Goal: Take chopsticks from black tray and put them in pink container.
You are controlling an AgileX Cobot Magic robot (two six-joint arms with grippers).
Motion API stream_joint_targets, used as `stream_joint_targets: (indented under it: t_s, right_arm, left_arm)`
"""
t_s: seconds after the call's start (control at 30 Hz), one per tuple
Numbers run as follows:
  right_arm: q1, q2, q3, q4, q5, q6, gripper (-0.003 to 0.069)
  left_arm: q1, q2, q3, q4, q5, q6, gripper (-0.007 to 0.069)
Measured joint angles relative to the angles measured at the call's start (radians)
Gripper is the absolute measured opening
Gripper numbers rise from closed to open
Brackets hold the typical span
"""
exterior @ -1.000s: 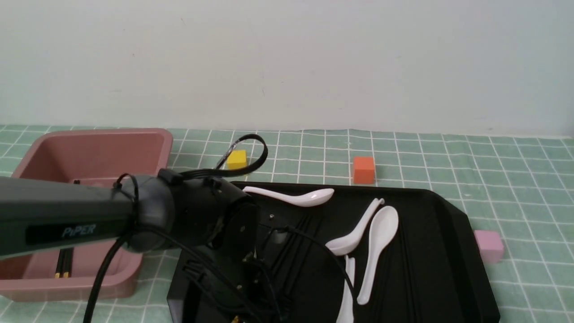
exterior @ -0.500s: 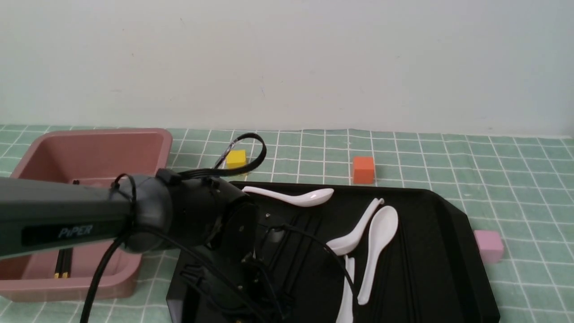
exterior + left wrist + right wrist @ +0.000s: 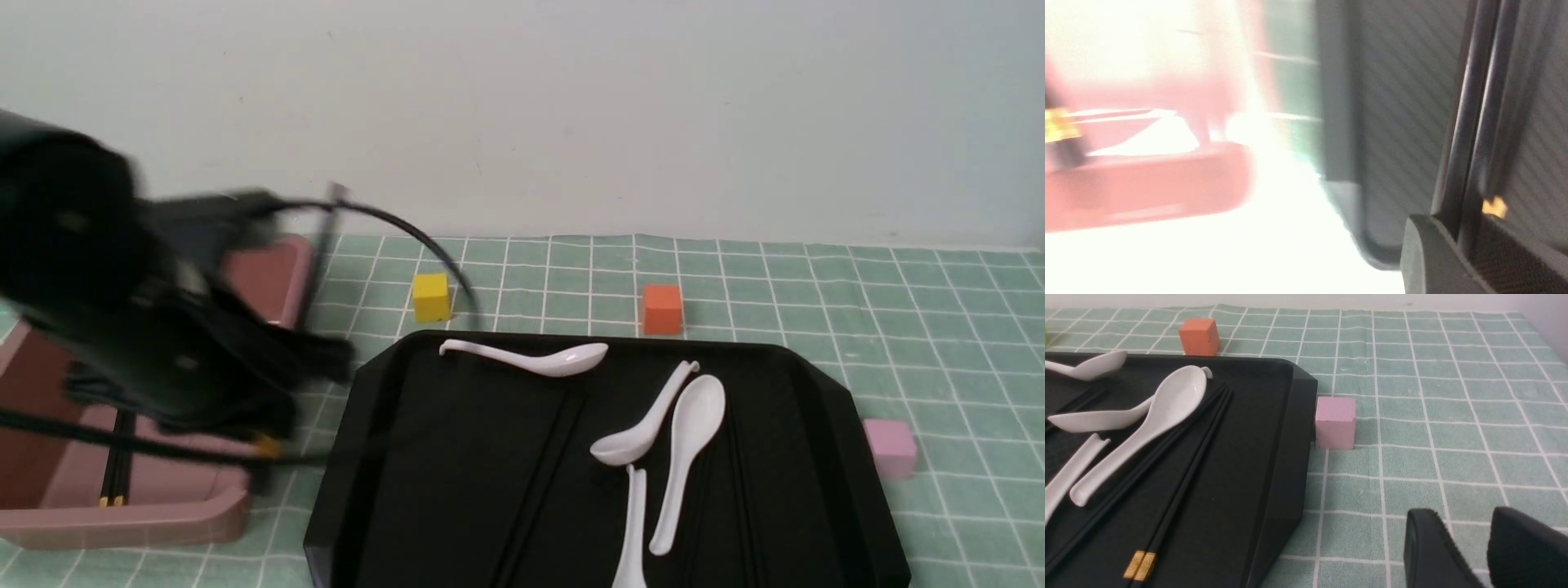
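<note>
My left gripper [image 3: 1466,232] is shut on a pair of black chopsticks [image 3: 1474,122] that run out between its fingers. In the front view the arm is a blur over the near right corner of the pink container [image 3: 147,510], with a yellow tip [image 3: 265,445] showing below it. Two chopsticks [image 3: 118,465] lie inside the container. More chopsticks [image 3: 555,433] lie on the black tray [image 3: 424,425], and another pair [image 3: 1184,457] lies beside the spoons. My right gripper [image 3: 1470,555] hovers over the cloth off the tray's right side, open and empty.
Several white spoons [image 3: 690,457] lie on the tray. A yellow cube [image 3: 430,296] and an orange cube [image 3: 662,309] stand behind it. A small pink cube [image 3: 890,445] sits against its right edge. Green checked cloth covers the table.
My left arm has swung fast from over the tray's left half up and left to the pink container, carrying chopsticks. The tray's left half is now uncovered.
</note>
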Motion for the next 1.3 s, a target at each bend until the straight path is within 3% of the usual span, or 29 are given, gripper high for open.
stream_joint_targets:
  t_s: [0.1,0.23,0.57,0.73,0.87,1.0,1.13,1.3]
  right_arm:
    - [0.0,0.0,0.0,0.0,0.0,0.0,0.024]
    - [0.0,0.0,0.0,0.0,0.0,0.0,0.024]
    - [0.0,0.0,0.0,0.0,0.0,0.0,0.024]
    - [0.0,0.0,0.0,0.0,0.0,0.0,0.024]
    - [0.0,0.0,0.0,0.0,0.0,0.0,0.024]
    - [0.0,0.0,0.0,0.0,0.0,0.0,0.024]
    - [0.0,0.0,0.0,0.0,0.0,0.0,0.024]
    - [0.0,0.0,0.0,0.0,0.0,0.0,0.024]
  left_arm:
    - [0.217,-0.024,0.004,-0.014,-0.002,0.073,0.0124]
    - [0.359,0.047,0.015,-0.064,-0.044,0.158,0.0124]
    - [0.39,0.263,0.018,-0.129,-0.211,0.249,0.0127]
    - [0.39,0.308,0.018,-0.135,-0.24,0.245,0.023]
    - [0.39,0.298,0.004,-0.143,-0.173,0.24,0.0293]
    - [0.39,0.211,0.002,-0.143,-0.12,0.238,0.0188]
    - [0.389,0.054,0.011,-0.147,-0.047,0.24,-0.0003]
    - [0.386,-0.199,0.142,-0.229,-0.012,0.314,-0.0013]
